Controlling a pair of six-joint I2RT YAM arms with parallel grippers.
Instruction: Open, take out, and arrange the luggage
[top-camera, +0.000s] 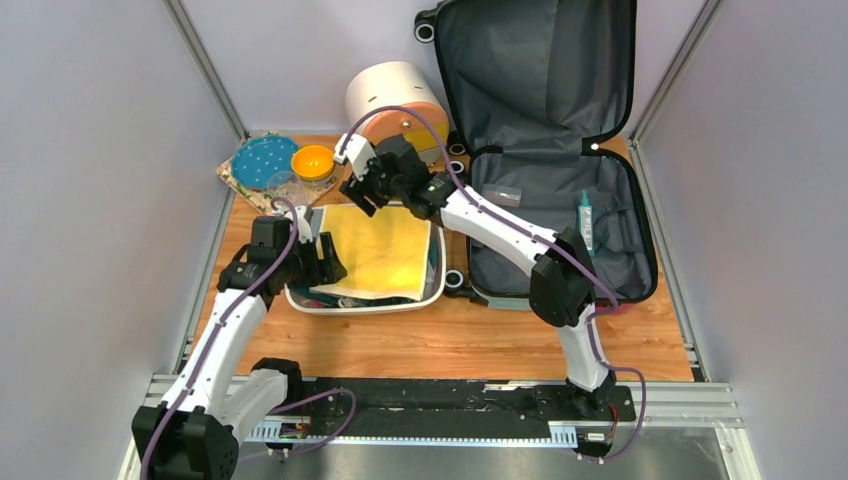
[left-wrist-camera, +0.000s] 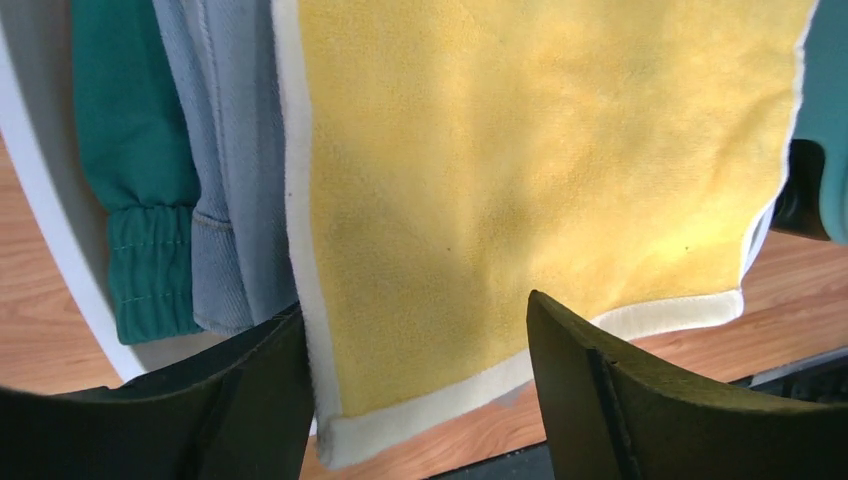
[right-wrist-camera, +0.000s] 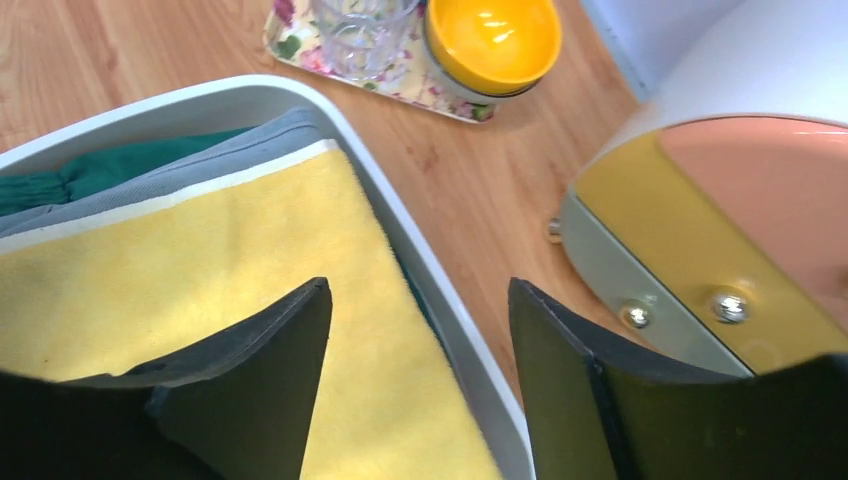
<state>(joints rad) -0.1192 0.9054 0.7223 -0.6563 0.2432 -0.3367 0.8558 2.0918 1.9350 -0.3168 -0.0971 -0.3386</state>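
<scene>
Along the right side of the top view, the luggage (top-camera: 620, 255) stands open. Its lower shell lies flat on the table and its lid is propped upright toward the upper edge of the frame, so its long axis runs top to bottom. On the grey lining rest a slim teal tube (top-camera: 586, 222), lying lengthwise with the case, and a small clear packet (top-camera: 502, 195).

Both sets of jaws sit left of the case, over the white basin (top-camera: 370, 303) in the middle of the frame. The right gripper (top-camera: 365, 190) hovers at the basin's upper rim, its jaws spread wide with nothing between them. Its wrist view shows the yellow towel (right-wrist-camera: 180, 290) under one finger and the towel's edge and the basin's rim under the gap. The left gripper (top-camera: 325, 255) sits at the basin's left rim, jaws likewise well apart. The towel's white-hemmed corner (left-wrist-camera: 400, 400) shows in the gap but is not pinched.

The right arm is clearly the nearer one, its forearm already crossing the lower shell's left edge. For what remains in the case, it would likely have to swing rightward and come down across the tube's narrow width.
</scene>
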